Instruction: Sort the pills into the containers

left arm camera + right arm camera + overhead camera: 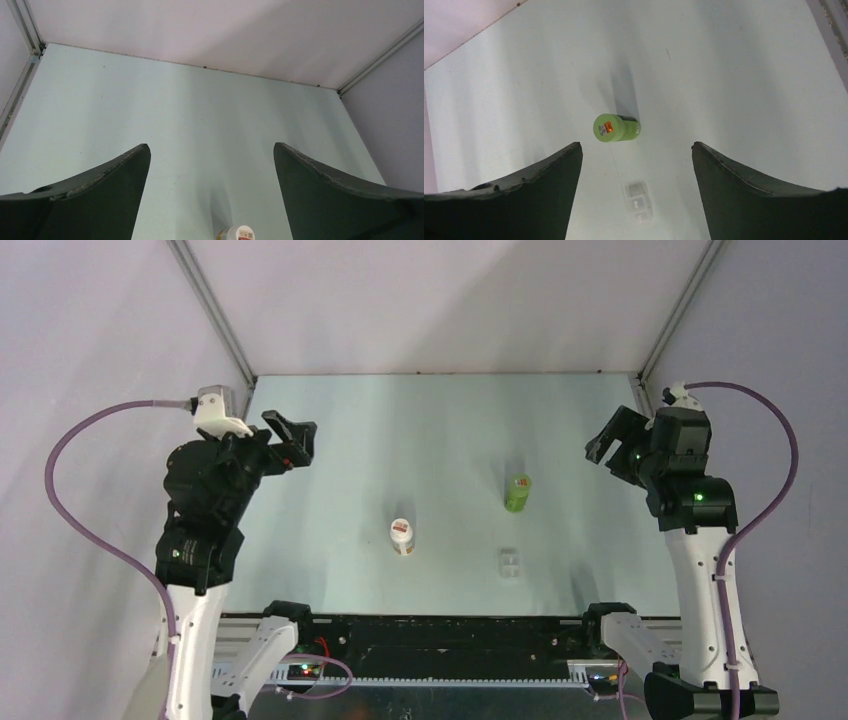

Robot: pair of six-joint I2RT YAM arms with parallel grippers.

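- Your L gripper (pixel 293 440) is at 9 o'clock of the table (pixel 400 420), raised off the surface. Jaws are wide apart w/ nothing between them.
- Your R gripper (pixel 608 440) is at 3 o'clock of the table, also raised. Jaws are apart, a bit less wide than the L, and hold nothing.
- The pill box (pixel 510 562) lies flat on the table, approx 5 o'clock from table centre, near the front edge. It's well apart from both grippers.
- Box looks translucent whitish w/ small square compartments. Too blurred to tell if lids are up or what's inside.
- The green bottle (pixel 517 492) stands at 12 o'clock of the box, near but not touching. There's an orange mark on its cap.
- The white bottle (pixel 402 536) stands at approx 9 o'clock of the box, apart from it, and at 8 o'clock of the green bottle.
- R wrist view: green bottle sits ahead, centred between the jaws, w/ the box at 6 o'clock of it, closer to the cam.
- L wrist view: only the white bottle's top shows, at 6 o'clock on the bottom edge, between the jaws.
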